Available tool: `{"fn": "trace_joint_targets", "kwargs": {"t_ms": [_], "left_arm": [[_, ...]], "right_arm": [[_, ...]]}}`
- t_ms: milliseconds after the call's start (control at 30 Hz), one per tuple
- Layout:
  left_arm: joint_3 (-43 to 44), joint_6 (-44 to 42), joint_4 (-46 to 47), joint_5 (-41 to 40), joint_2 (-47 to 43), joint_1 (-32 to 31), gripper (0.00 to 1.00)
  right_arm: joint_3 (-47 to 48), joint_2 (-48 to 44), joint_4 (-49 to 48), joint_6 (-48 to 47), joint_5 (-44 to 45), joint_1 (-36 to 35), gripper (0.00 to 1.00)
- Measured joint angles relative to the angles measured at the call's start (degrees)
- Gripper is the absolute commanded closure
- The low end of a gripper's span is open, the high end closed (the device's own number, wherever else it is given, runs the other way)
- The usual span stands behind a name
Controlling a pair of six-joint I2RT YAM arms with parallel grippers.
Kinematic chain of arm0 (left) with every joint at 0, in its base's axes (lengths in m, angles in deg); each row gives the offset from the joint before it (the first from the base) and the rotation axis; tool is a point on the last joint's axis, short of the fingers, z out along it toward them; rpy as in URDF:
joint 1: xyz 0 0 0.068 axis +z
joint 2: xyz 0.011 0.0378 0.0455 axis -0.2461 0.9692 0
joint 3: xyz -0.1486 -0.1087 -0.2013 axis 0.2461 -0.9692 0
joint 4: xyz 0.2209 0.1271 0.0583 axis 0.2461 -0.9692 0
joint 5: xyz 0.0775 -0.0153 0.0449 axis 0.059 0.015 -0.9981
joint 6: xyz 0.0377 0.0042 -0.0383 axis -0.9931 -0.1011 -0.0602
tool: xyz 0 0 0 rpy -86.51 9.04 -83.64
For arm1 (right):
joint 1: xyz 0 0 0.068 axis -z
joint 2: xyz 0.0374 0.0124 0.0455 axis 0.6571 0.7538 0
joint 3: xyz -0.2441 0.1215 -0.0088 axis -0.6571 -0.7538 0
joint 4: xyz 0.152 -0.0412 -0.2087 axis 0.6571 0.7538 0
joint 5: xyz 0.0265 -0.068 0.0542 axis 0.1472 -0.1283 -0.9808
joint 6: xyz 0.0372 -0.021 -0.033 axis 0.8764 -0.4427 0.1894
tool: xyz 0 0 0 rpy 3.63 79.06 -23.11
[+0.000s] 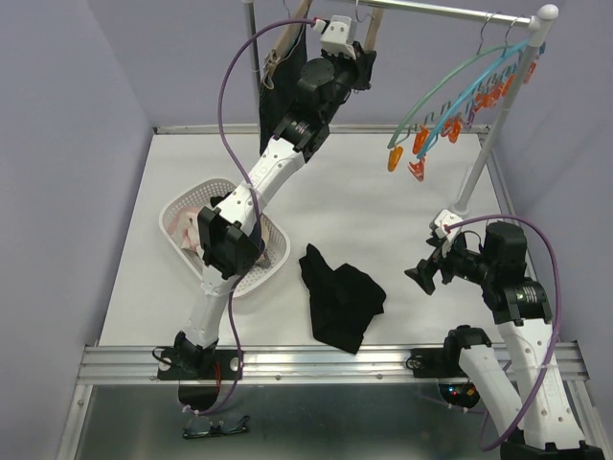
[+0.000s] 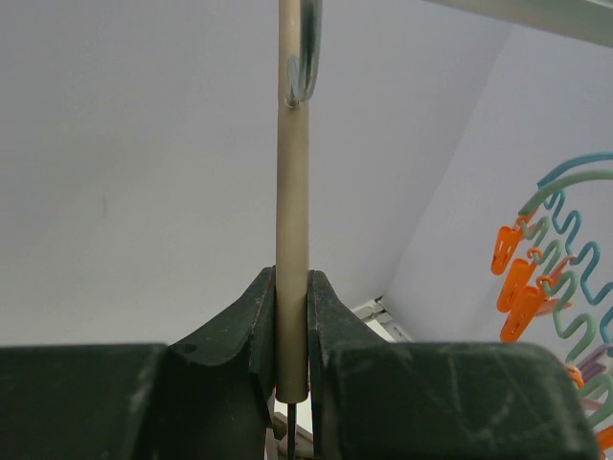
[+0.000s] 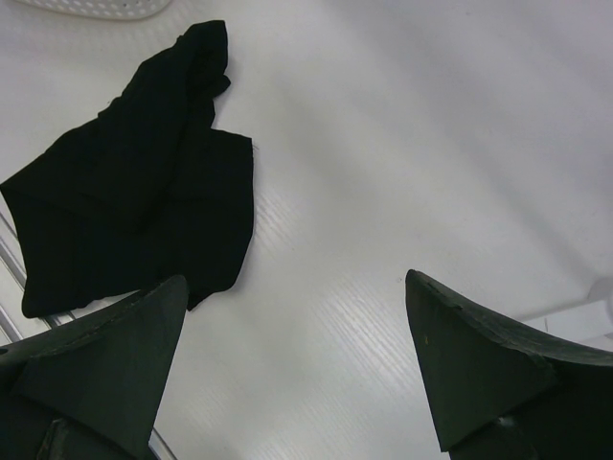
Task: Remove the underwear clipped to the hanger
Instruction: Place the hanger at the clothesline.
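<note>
A black pair of underwear hangs from a beige wooden hanger on the rail at the back. My left gripper is raised to that hanger and is shut on its beige bar, which runs up between the jaws. The clip and the garment are hidden in the left wrist view. A second black pair of underwear lies crumpled on the table in front. My right gripper hovers low to its right, open and holding nothing.
A white basket with light cloth pieces stands at the left, beside my left arm. Teal and green clip hangers with orange clips hang from the rail at the back right. The rail's post stands behind my right arm.
</note>
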Motion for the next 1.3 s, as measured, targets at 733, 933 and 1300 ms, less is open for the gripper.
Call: {"fn": "trace_joint_targets", "kwargs": {"t_ms": [733,933,1300], "left_arm": [[2.7,2.7,2.2,-1.4,1.9,0.3,1.00],[2.8,3.0,3.7,-2.2,2.8,0.3,0.98],[2.9,3.1,4.8,-3.1,3.8,0.3,0.80]], "right_arm": [[0.0,0.0,0.0,0.0,0.0,0.4,0.00],[0.0,0.0,0.0,0.0,0.0,0.7,0.00],[0.0,-0.4,0.0,0.0,0.0,0.8,0.00]]}}
